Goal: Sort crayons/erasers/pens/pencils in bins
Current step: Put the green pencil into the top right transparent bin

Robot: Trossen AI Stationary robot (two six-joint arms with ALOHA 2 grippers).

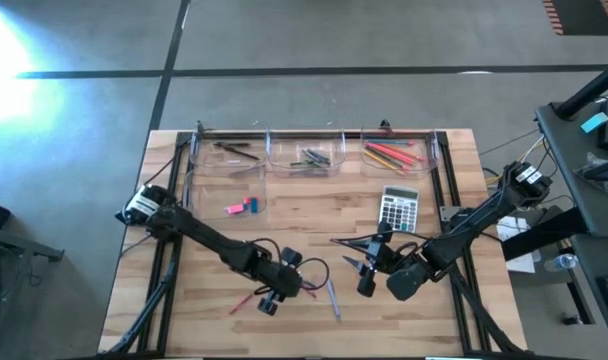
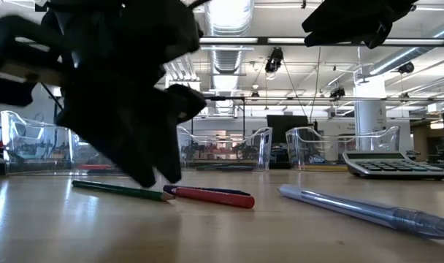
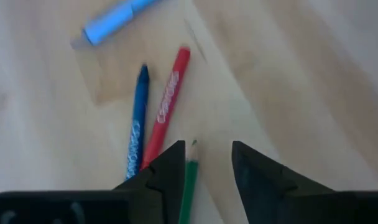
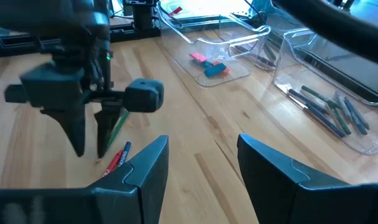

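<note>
high view, left gripper (image 1: 268, 300): near middle of the table (image 1: 304, 215), over a red crayon (image 1: 240, 303).
high view, right gripper (image 1: 365, 268): right of centre, near the calculator (image 1: 398, 208), fingers spread, holding nothing.
high view, bins (image 1: 307, 153): along the far edge; pencils (image 1: 390, 155) in the right one, erasers (image 1: 241, 207) in the left-hand bin nearer the middle.
high view, pen (image 1: 333, 299): on the wood, just right of the left gripper.
low view, green pencil (image 2: 121, 190): flat on the table under the dark left gripper, red crayon beside it, pen to the right.
left wrist view, fingers (image 3: 168, 174): partly spread, straddling the green pencil tip; blue crayon (image 3: 137, 130) and red crayon side by side just beyond.
right wrist view, own fingers (image 4: 146, 167): apart, empty; left gripper points down over the green pencil.
</note>
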